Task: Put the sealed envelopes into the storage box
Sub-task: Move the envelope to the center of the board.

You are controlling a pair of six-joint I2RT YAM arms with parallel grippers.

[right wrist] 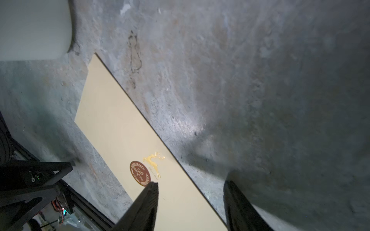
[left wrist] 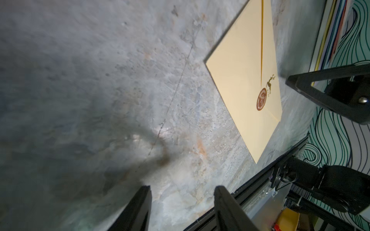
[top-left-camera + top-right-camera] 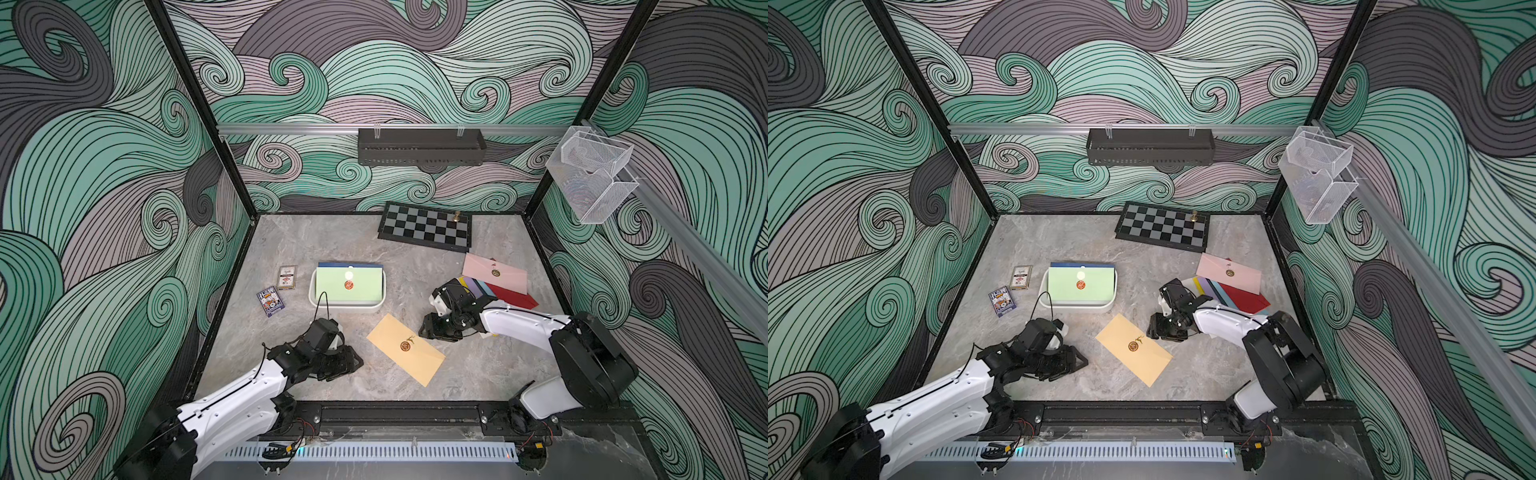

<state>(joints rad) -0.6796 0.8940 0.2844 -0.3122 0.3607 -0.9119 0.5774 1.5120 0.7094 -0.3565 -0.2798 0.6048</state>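
Right pincer (image 3: 426,330) and left pincer (image 3: 353,365), both released, flank the tan envelope (image 3: 405,349); next clamp it, box (image 3: 345,307) stands at eleven o'clock.

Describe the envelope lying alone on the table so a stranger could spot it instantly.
Find the white storage box on the grey marble tabletop. Just in front of it, toward the robot, a tan envelope lies flat and skewed. Unlike the fanned pile near the right wall, it lies alone, with a gold deer beside its seal.

Matt paper envelope (image 3: 405,349), stone-look tabletop (image 3: 291,241)
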